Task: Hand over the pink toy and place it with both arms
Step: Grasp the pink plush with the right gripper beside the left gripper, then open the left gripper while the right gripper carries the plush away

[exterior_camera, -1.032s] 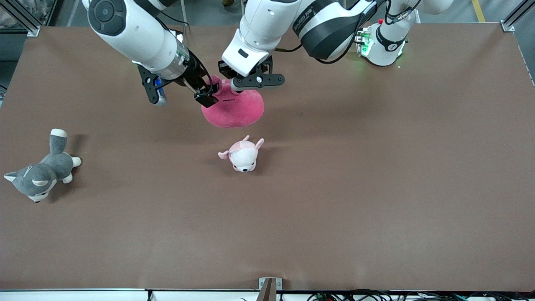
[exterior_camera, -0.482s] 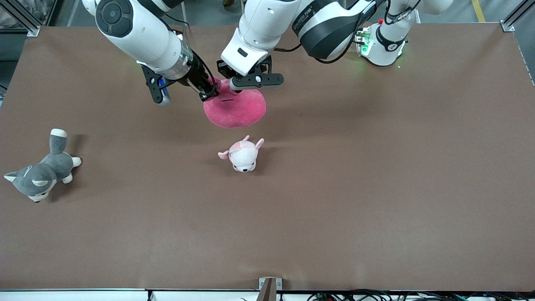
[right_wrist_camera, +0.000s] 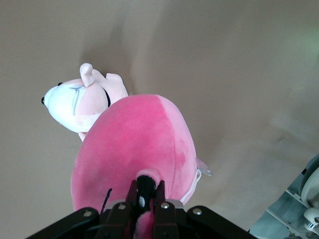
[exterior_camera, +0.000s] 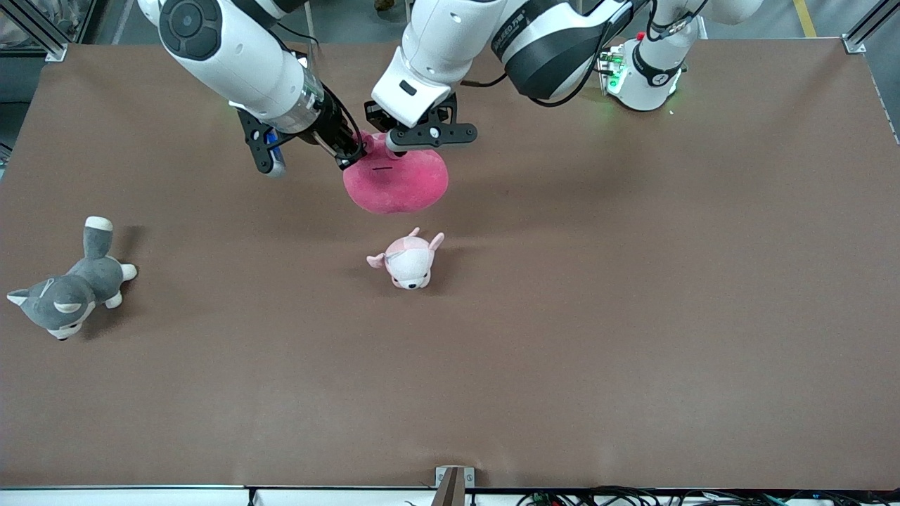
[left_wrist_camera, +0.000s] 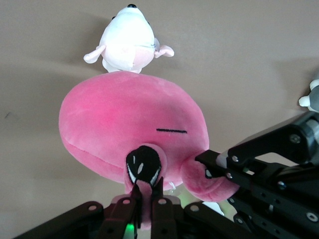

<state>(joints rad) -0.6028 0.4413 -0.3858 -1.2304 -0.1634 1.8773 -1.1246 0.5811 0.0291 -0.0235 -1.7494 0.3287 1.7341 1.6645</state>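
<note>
I see a fuzzy grey dog (exterior_camera: 67,295) near the worktop (exterior_camera: 633,316) edge. The right claw (exterior_camera: 349,153) and left claw (exterior_camera: 399,150) both pinch the round plush pink toy (exterior_camera: 397,184), held above bare brown worktop. A pale eared plush (exterior_camera: 408,261) lies below; the toy's eyes are visible.
</note>
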